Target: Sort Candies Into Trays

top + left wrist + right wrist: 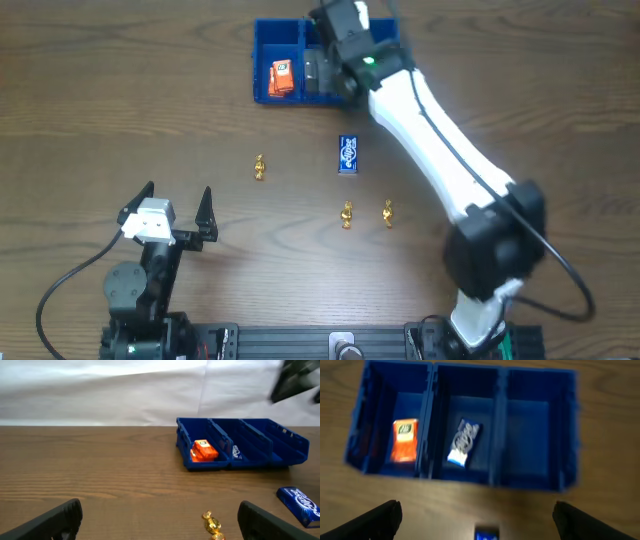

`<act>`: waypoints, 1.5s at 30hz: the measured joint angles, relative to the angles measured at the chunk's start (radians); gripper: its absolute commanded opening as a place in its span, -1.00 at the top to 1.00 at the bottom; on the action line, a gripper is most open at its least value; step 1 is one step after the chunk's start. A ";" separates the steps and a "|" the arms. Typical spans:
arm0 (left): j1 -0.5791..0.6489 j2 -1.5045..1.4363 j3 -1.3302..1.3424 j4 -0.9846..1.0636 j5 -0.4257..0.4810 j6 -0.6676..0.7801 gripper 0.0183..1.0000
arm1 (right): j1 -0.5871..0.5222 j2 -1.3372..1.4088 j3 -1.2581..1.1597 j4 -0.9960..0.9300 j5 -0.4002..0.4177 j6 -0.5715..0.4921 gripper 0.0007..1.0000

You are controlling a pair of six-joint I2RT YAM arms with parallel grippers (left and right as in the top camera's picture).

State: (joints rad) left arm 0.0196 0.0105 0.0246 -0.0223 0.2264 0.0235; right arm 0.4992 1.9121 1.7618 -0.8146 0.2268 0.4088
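A blue tray (258, 60) with three compartments stands at the far middle of the table. Two orange candy boxes lie in its left compartment, and a blue wrapped candy (464, 442) lies in the middle one. My right gripper (477, 522) hovers open above the tray's near edge, holding nothing. Another blue candy bar (348, 154) lies on the table just in front of the tray. Three gold candies (260, 167) (347, 214) (388, 212) are scattered nearer to me. My left gripper (178, 205) stays open and empty at the near left.
The right arm (440, 140) stretches diagonally across the table's right half and covers part of the tray. The tray's right compartment (540, 435) holds nothing. Bare wood surrounds the candies at the left and the far right.
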 measured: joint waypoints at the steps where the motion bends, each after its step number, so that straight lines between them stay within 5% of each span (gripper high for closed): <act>1: 0.000 0.000 0.000 0.000 0.000 0.000 -1.00 | -0.001 -0.026 -0.025 -0.008 -0.007 0.008 -1.00; 12: 0.000 0.000 0.000 0.000 0.000 0.000 -1.00 | 0.016 -0.007 -0.374 0.011 -0.090 0.113 -1.00; 26: 0.000 0.000 0.000 0.000 0.000 0.000 -1.00 | 0.043 0.076 -0.409 0.090 -0.103 0.161 -0.99; 45: 0.000 0.000 0.000 0.000 0.000 0.000 -0.99 | 0.041 0.125 -0.411 0.132 -0.108 0.197 -0.40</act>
State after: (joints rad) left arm 0.0196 0.0101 0.0246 -0.0227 0.2264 0.0231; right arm 0.5404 2.0369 1.3506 -0.6830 0.1192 0.6060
